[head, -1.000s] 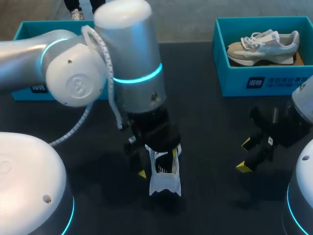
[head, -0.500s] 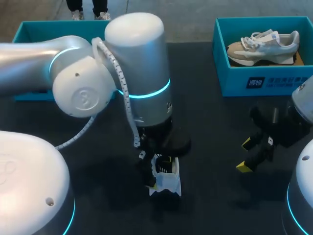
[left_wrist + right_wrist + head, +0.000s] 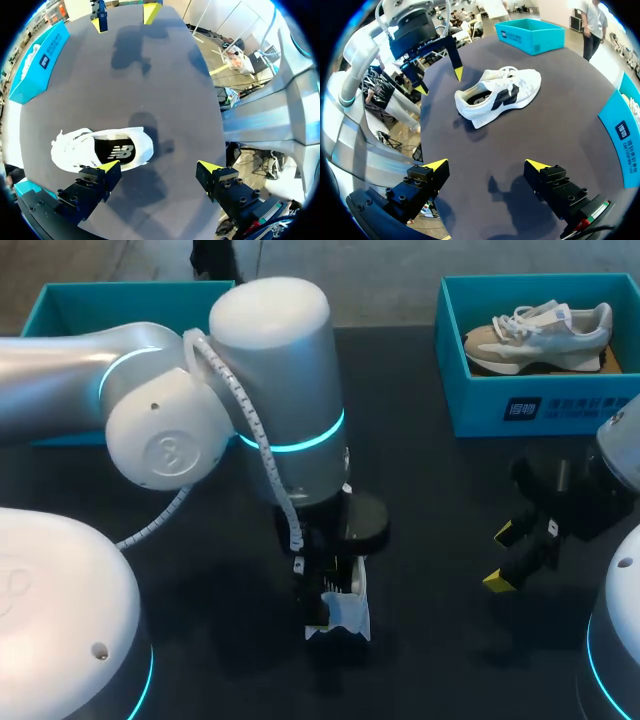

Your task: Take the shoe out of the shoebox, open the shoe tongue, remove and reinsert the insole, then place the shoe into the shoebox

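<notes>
A white shoe (image 3: 346,618) with a dark insole lies on the black table near its middle, its heel end (image 3: 135,150) facing my left gripper. Seen from above, my left arm (image 3: 270,410) hangs over the shoe and hides most of it. My left gripper (image 3: 160,167) is open just above the heel, one fingertip (image 3: 109,166) right by the shoe's collar; nothing is between the fingers. My right gripper (image 3: 510,555) stands open to the right, well apart from the shoe (image 3: 497,95). In its own view my right gripper (image 3: 487,165) holds nothing.
A blue shoebox (image 3: 520,405) at the back right holds a beige and grey shoe (image 3: 540,335). Another blue box (image 3: 60,300) stands at the back left, partly behind my left arm. Bare table lies between the two grippers.
My left arm has shifted right and lowered over the white shoe, hiding more of it. The shoe and my right arm have kept still.
</notes>
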Available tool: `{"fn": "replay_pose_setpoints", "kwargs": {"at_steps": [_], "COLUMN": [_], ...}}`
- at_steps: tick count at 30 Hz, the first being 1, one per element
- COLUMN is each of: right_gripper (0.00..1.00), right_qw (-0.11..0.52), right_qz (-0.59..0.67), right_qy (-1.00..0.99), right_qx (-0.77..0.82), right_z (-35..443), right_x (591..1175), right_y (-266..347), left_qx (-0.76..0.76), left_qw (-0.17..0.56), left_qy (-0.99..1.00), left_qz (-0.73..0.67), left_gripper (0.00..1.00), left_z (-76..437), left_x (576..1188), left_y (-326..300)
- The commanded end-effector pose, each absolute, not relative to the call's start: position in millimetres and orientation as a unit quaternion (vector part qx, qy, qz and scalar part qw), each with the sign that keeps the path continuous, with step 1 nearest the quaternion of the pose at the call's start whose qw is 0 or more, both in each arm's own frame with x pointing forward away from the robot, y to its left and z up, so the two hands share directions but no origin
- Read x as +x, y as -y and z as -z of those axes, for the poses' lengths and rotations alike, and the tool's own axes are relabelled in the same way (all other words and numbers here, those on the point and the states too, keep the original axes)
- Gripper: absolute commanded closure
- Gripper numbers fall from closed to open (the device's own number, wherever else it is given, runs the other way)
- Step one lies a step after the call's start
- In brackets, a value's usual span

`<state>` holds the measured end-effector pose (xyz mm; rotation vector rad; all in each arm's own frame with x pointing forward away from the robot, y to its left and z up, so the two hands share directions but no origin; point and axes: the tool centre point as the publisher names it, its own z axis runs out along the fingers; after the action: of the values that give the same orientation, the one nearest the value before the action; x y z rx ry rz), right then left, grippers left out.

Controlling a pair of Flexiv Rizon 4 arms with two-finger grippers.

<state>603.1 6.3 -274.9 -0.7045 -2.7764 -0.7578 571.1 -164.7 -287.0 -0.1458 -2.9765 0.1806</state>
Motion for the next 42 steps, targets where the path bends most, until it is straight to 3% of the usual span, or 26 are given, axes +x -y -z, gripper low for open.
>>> {"fn": "replay_pose_setpoints", "kwargs": {"at_steps": [1,24,42], "right_gripper": [0.00,0.00,0.00], "right_qw": [0.088,0.088,0.088], "right_qz": [0.255,0.255,0.255], "right_qy": [0.933,0.933,0.933], "right_qx": [-0.237,-0.237,-0.237], "right_z": [275,275,275], "right_x": [601,601,601], "right_y": [-6,-6,-6], "left_qx": [-0.040,-0.022,0.000], "left_qw": [0.072,0.107,0.091], "left_qy": [0.996,0.994,0.996], "left_qz": [-0.047,-0.025,-0.011], "left_gripper": [0.00,0.00,0.27], "left_z": [301,353,366], "left_x": [572,583,572], "left_y": [173,200,191]}}
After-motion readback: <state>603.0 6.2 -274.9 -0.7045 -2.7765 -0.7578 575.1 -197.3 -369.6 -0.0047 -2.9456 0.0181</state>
